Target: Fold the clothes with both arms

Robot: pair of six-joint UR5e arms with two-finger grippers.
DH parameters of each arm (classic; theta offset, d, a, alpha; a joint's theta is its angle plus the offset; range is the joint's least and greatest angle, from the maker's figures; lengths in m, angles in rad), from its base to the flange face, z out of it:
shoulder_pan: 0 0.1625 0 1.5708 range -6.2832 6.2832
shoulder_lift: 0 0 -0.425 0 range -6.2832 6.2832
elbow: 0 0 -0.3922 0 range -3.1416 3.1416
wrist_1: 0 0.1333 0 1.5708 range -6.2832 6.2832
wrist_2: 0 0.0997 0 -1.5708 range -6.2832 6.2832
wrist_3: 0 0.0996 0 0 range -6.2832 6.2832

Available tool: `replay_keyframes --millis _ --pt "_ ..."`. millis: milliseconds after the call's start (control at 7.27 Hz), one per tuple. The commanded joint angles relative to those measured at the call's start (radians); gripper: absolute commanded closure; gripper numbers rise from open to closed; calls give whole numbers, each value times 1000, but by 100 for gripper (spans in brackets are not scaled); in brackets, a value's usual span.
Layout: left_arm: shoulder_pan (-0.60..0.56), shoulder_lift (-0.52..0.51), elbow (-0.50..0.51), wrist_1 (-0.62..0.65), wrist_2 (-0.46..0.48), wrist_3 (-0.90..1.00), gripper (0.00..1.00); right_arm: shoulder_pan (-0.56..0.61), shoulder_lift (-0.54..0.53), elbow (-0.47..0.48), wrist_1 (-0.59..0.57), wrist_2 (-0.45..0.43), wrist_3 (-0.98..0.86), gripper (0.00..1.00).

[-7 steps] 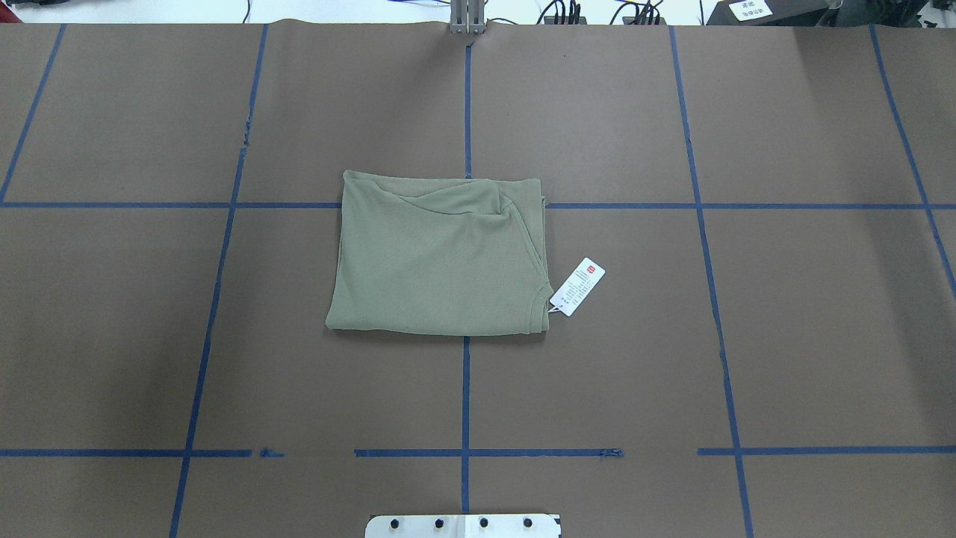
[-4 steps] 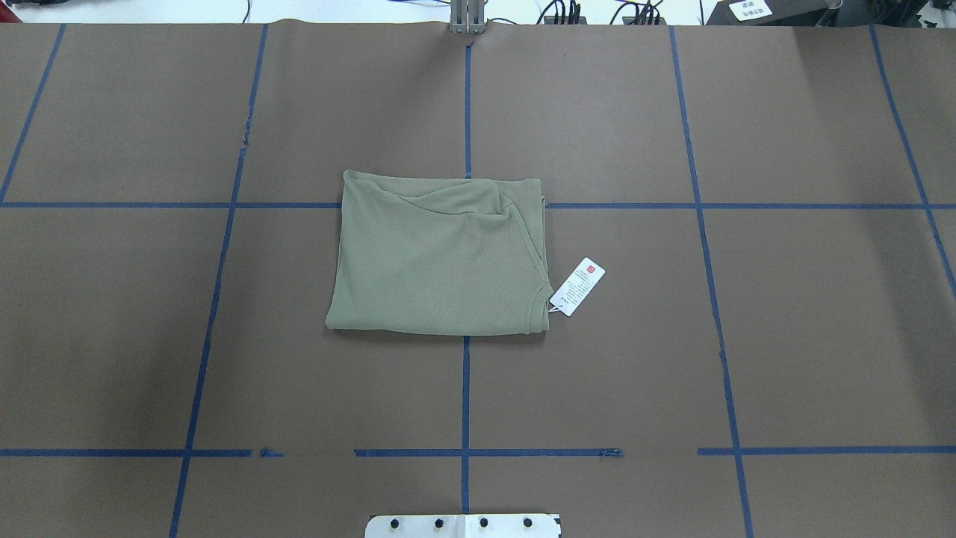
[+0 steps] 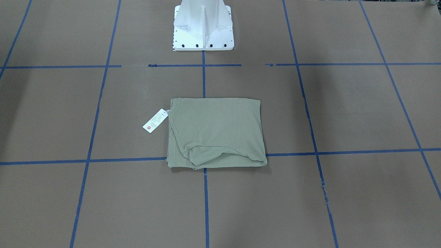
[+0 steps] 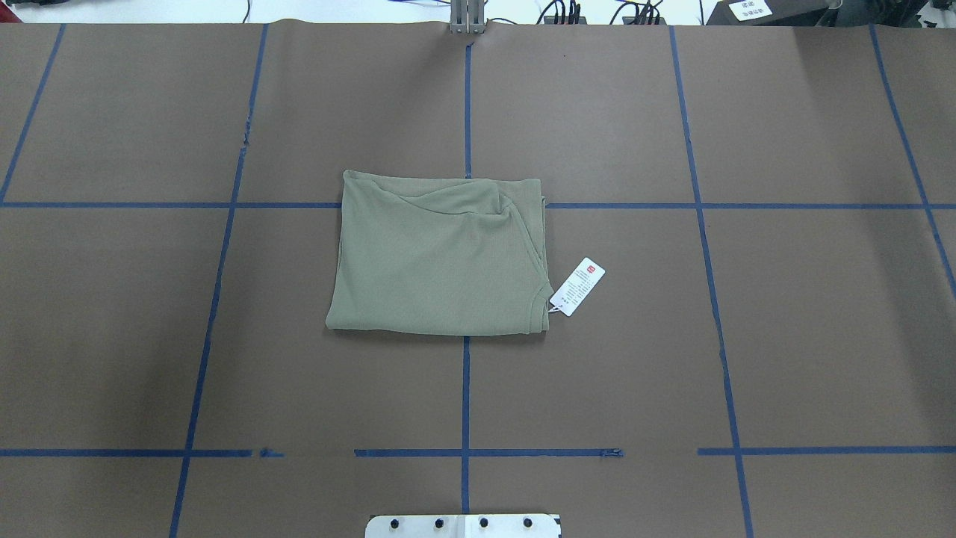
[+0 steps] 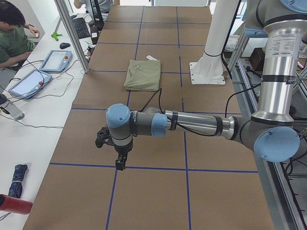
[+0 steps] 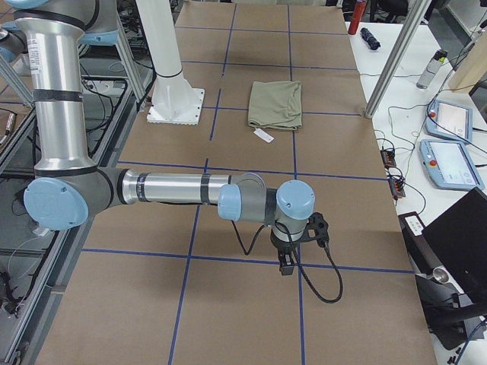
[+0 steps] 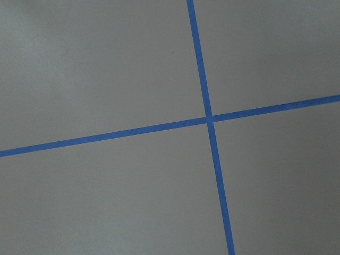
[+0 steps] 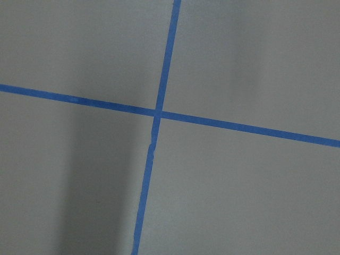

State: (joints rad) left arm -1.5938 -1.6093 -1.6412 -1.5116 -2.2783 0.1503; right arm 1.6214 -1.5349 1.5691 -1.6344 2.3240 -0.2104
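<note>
Fold prob. done, shirt squared; left gripper & right gripper hang well off, clamped or not I can't tell; any touch-up needs a long reach.

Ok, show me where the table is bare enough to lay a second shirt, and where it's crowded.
Bare brown paper fills the taped squares left of the folded shirt and right of its hang tag, and the far row beyond them. Crowded: the centre, where shirt and tag lie, and the near edge by the white pedestal base.

Hang tag print too small
</note>
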Motion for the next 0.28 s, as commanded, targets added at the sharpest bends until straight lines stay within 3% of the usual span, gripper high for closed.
replay_keyframes --millis 0,138 --pt "0 0 -6 -1 -1 0 0 0 -1 0 1 -2 -1 0" --pt "2 0 -6 -2 -1 0 0 0 -1 0 1 -2 -3 0"
